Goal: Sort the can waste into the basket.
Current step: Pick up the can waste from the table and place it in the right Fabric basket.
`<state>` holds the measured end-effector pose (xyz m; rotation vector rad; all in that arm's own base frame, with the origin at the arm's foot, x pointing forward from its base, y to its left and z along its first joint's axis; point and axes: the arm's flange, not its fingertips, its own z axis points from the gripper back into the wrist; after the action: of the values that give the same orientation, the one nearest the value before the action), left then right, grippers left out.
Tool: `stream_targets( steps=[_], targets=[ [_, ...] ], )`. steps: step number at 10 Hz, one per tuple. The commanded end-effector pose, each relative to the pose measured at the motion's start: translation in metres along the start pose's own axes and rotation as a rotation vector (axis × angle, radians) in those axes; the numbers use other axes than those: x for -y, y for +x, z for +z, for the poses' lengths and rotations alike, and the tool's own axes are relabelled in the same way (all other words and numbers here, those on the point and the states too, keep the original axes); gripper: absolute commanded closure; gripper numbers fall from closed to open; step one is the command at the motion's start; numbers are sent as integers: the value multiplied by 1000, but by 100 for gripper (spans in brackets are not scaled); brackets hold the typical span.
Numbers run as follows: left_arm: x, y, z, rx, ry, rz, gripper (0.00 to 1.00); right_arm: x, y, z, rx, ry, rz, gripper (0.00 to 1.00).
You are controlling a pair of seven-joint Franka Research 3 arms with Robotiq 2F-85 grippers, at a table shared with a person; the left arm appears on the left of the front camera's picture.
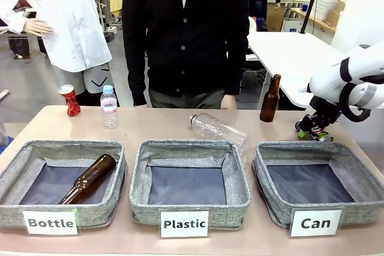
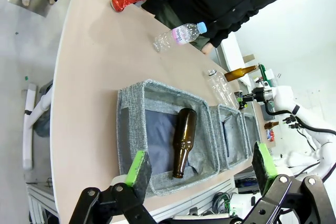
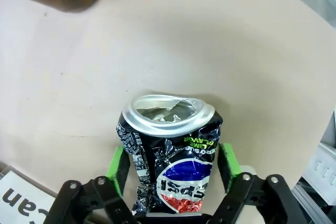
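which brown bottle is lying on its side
The brown bottle in the Bottle basket lies on its side; the other brown bottle stands upright on the table beyond the Can basket.

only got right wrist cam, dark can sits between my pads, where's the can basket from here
Observer: The Can basket lies just on the robot's side of the right gripper and the dark can, at the table's right end.
Operator: anything in it
Observer: Nothing lies on its dark bottom.
Operator: other can?
Observer: The red can stands at the table's far left, beside a small plastic bottle.
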<state>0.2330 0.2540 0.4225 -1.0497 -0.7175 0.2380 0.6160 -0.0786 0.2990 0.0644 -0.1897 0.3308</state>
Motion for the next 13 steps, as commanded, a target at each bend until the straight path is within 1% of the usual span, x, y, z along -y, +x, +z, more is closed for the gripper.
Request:
stream_targets(
  steps=[1, 2, 3, 7, 9, 11, 12, 13],
  targets=[
    [0, 2, 0, 15, -17, -23, 0, 3, 5, -1, -9, 8, 0, 100],
    [0, 2, 0, 15, -17, -23, 0, 3, 5, -1, -12, 12, 1, 65],
    [0, 2, 0, 15, -17, -23, 0, 2, 5, 0, -13, 14, 5, 100],
    [0, 2, 0, 15, -17, -23, 0, 2, 6, 3, -4, 12, 11, 100],
    [0, 2, 0, 15, -17, -23, 0, -2, -1, 25, 33, -11, 7, 100],
    [0, 2, 0, 15, -17, -23, 0, -11, -20, 80, 101, -35, 2, 100],
    [0, 2, 0, 15, -17, -23, 0, -22, -34, 116, 108, -40, 5, 100],
    [0, 2, 0, 15, -17, -23, 0, -42, -53, 155, 112, -46, 52, 100]
  ],
)
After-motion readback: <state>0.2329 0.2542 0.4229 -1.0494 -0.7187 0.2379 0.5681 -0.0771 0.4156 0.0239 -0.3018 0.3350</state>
